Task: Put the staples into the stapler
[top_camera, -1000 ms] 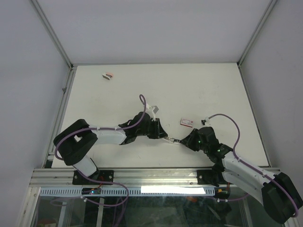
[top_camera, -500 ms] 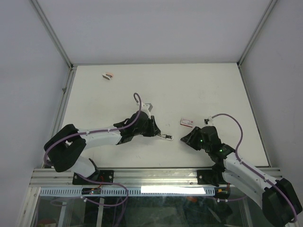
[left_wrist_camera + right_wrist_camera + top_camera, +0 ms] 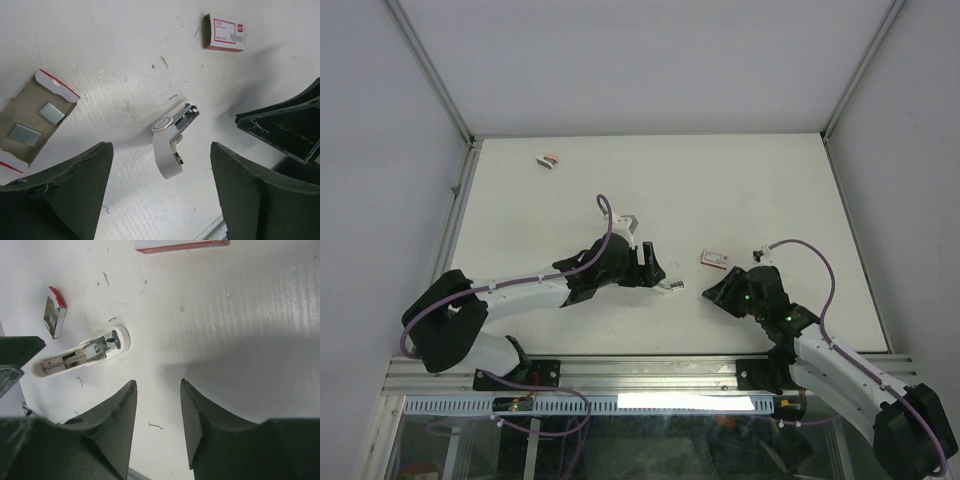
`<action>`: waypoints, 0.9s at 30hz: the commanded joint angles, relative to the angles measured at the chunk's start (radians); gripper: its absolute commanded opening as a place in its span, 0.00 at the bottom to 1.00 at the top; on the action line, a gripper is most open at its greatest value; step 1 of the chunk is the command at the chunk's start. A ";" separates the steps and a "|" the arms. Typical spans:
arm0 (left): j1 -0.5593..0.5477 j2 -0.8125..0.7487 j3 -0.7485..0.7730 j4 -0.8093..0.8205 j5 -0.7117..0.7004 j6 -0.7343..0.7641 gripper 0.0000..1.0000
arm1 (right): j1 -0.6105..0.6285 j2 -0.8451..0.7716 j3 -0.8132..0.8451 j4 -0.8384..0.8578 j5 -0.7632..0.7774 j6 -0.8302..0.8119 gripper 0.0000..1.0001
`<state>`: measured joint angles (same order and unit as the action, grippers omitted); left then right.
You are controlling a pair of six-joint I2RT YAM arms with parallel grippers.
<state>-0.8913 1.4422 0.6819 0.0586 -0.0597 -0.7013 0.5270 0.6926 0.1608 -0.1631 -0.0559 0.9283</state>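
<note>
Where the two arms meet, close to the middle of the table's (image 3: 740, 180) near edge, I note the stapler (image 3: 172, 135) lying free on the surface, hinged open with its metal channel showing.

I see the left gripper (image 3: 160, 145) with jaws spread wide and nothing in them. The stapler sits on the table below the gap and touches neither finger.

I see the right gripper (image 3: 157, 382) with jaws partly parted and empty, bare table between them. The stapler is off to one side in its wrist view.

I log the staples (image 3: 24, 135) as two silvery strips on a flattened brown cardboard tray (image 3: 30, 102) edged in red. They are near the stapler but apart from it, and not visible from overhead.

The red-and-white box (image 3: 715, 259) lies just beyond the right gripper, toward the far edge.

A small red-and-grey item (image 3: 548, 159) lies near the far-left corner; I cannot tell what it is.
</note>
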 commanded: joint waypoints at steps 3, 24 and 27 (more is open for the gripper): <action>-0.002 -0.162 0.008 0.025 -0.081 0.037 0.88 | -0.003 -0.049 0.078 -0.049 0.045 -0.077 0.47; 0.674 0.236 0.456 -0.136 -0.214 0.069 0.98 | -0.004 -0.031 0.161 -0.061 0.037 -0.171 0.58; 0.722 0.384 0.585 -0.136 -0.247 0.041 0.95 | -0.004 -0.032 0.171 -0.058 0.027 -0.171 0.59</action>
<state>-0.2123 1.6901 1.1198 -0.0902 -0.2237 -0.6357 0.5270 0.6659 0.2676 -0.2745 -0.0162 0.7757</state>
